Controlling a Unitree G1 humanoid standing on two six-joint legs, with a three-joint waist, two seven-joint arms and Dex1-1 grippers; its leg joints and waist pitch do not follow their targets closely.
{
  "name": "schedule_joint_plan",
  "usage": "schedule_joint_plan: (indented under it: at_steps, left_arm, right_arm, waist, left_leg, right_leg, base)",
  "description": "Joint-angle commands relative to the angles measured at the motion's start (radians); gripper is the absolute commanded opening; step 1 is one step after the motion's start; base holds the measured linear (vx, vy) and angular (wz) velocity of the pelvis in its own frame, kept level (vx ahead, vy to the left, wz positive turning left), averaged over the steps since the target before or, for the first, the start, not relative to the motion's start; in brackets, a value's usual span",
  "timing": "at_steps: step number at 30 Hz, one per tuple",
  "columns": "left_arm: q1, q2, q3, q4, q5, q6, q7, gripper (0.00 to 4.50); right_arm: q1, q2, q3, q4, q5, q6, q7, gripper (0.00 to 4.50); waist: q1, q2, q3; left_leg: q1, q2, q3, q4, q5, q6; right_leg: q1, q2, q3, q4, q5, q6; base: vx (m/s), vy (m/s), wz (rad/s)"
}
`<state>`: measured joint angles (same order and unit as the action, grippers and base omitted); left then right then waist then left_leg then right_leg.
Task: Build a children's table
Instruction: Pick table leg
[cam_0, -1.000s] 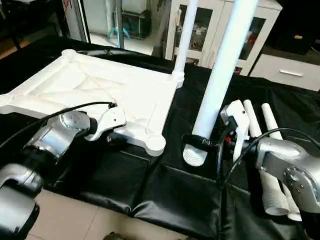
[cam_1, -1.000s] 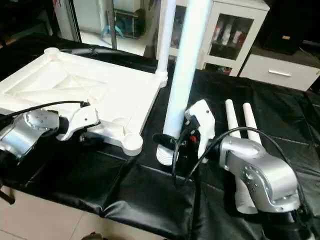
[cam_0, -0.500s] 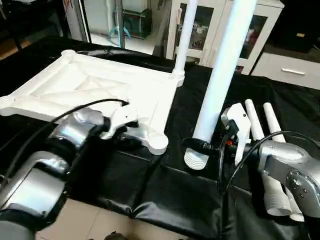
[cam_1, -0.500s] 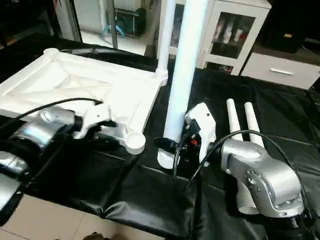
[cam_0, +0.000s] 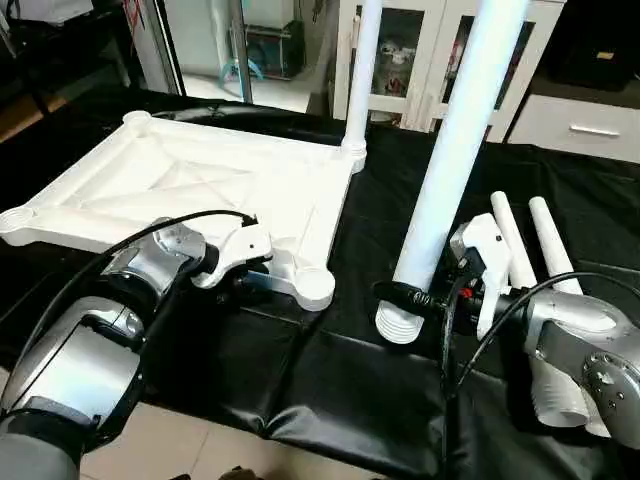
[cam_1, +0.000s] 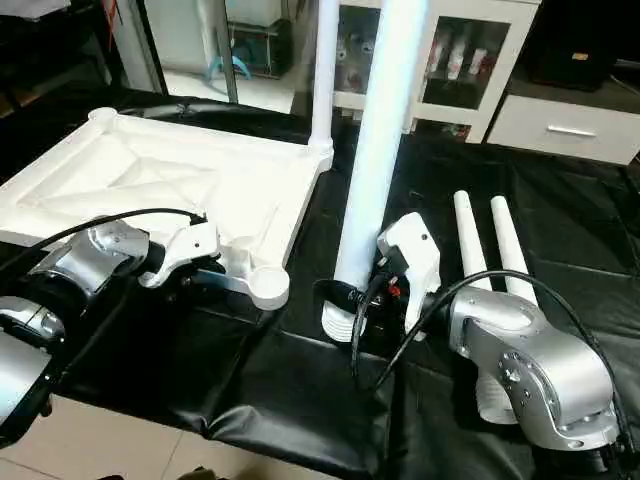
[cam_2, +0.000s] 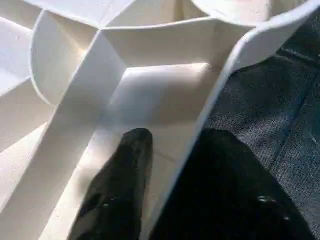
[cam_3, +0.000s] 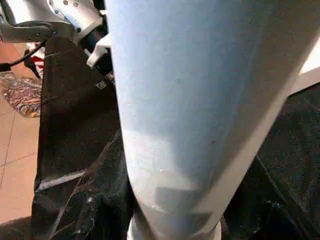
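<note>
One leg (cam_0: 452, 150) is held upright by the right pincer (cam_0: 402, 296); the tabletop (cam_0: 200, 185) rim is straddled by the left pincer (cam_2: 170, 200), to be clamped firmly before insertion.

The tabletop (cam_0: 200, 185) looks like moulded white plastic, smooth and faintly satin, its ribs crisp-edged. Standing at its far corner socket, 1 leg (cam_0: 362, 60) has the same smooth white plastic skin, as does the upright leg (cam_0: 455, 150) beside the tabletop, ribbed at its foot. Under the tabletop, the black table cover (cam_0: 330, 370) is shiny, creased sheeting, like vinyl. The left gripper (cam_2: 165, 190) has glossy black fingers (cam_2: 120, 185). The forearms (cam_0: 580, 350) look like brushed silver metal with white plastic housings.
</note>
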<state>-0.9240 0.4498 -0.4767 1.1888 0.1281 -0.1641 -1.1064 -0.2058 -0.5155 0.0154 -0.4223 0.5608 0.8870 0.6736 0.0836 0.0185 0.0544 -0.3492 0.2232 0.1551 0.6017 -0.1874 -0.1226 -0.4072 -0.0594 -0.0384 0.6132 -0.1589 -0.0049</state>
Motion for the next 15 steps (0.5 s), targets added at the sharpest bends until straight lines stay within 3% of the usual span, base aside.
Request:
schedule_joint_plan:
  at_steps: [1, 3, 5, 6, 9, 12, 15]
  left_arm:
    - [-0.006, -0.004, 0.016, 0.012, -0.013, 0.039, -0.065, 1.71]
    - [-0.002, -0.004, 0.023, 0.01, -0.018, 0.055, -0.088, 1.59]
    - [0.005, -0.006, 0.039, 0.008, -0.029, 0.1, -0.124, 1.37]
    - [0.005, -0.006, 0.04, 0.008, -0.03, 0.101, -0.122, 1.3]
    - [0.015, -0.02, 0.065, 0.011, -0.035, 0.147, -0.042, 1.15]
    - [0.033, -0.032, 0.087, -0.005, -0.043, 0.189, -0.024, 0.94]
    - [0.073, -0.049, 0.111, -0.06, -0.055, 0.256, 0.005, 0.77]
  right_arm:
    - [-0.009, -0.014, -0.016, -0.026, 0.015, -0.008, -0.002, 1.87]
    - [-0.012, -0.016, -0.015, -0.023, 0.015, -0.009, 0.002, 1.87]
    - [-0.018, -0.018, -0.007, -0.012, 0.01, -0.013, 0.01, 1.87]
    - [-0.018, -0.017, -0.006, -0.011, 0.009, -0.014, 0.01, 1.87]
    - [-0.025, -0.011, 0.005, -0.001, 0.001, -0.021, 0.01, 1.87]
    - [-0.026, -0.006, 0.011, 0.002, -0.001, -0.025, 0.007, 1.87]
    - [-0.025, 0.002, 0.018, 0.008, -0.006, -0.033, 0.004, 1.87]
  waist:
    - [-0.004, 0.008, -0.071]
    - [-0.003, 0.009, -0.072]
    - [-0.002, -0.001, -0.072]
    - [-0.002, 0.003, -0.072]
    - [-0.002, 0.001, -0.071]
    - [-0.005, -0.008, -0.068]
    - [-0.012, -0.006, -0.065]
  left_leg:
    - [0.004, -0.012, 0.011, -0.07, -0.229, -0.025]
    - [0.005, -0.01, 0.011, -0.07, -0.225, -0.024]
    - [0.002, -0.01, 0.012, -0.07, -0.207, -0.018]
    - [0.003, -0.009, 0.011, -0.071, -0.206, -0.018]
    - [0.004, -0.009, 0.013, -0.07, -0.217, -0.014]
    - [0.0, -0.011, 0.013, -0.072, -0.218, -0.011]
    - [0.002, -0.009, 0.011, -0.072, -0.233, -0.006]
  right_leg:
    - [0.062, -0.051, 0.035, -0.077, -0.24, -0.198]
    - [0.061, -0.051, 0.035, -0.075, -0.227, -0.203]
    - [0.064, -0.052, 0.035, -0.072, -0.205, -0.21]
    - [0.062, -0.053, 0.035, -0.07, -0.204, -0.212]
    - [0.062, -0.054, 0.035, -0.072, -0.213, -0.217]
    - [0.065, -0.055, 0.034, -0.076, -0.259, -0.2]
    - [0.06, -0.058, 0.033, -0.083, -0.335, -0.181]
  base:
    - [0.0, 0.0, 0.0]
    - [0.0, 0.0, 0.0]
    - [0.0, 0.0, 0.0]
    - [0.0, 0.0, 0.0]
    - [0.0, 0.0, 0.0]
    - [0.0, 0.0, 0.0]
    - [0.0, 0.0, 0.0]
